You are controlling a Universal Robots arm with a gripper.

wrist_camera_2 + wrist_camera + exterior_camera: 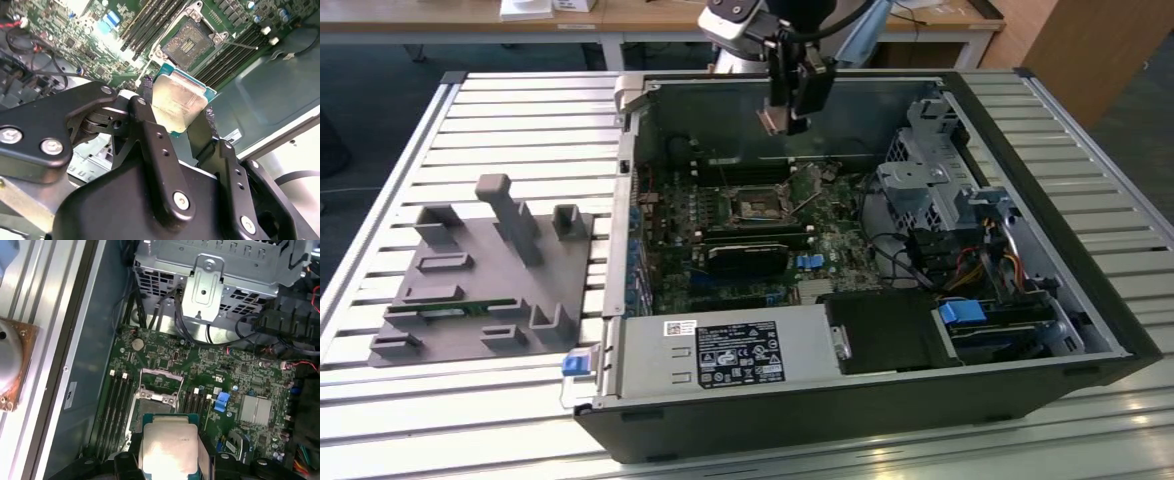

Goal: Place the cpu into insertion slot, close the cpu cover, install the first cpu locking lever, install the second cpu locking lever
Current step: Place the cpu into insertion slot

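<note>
One gripper [176, 114], clamped on the cpu [178, 99] at two opposite edges, hovers above the uncovered insertion slot [187, 44], well clear of it.

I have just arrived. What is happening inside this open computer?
The robot arm's hand grips the cpu by two opposite edges and holds it in the air over the motherboard of the open computer case. The insertion slot on the board below is uncovered and empty, with its dark contact area bare. The cpu is not yet seated in it.
</note>
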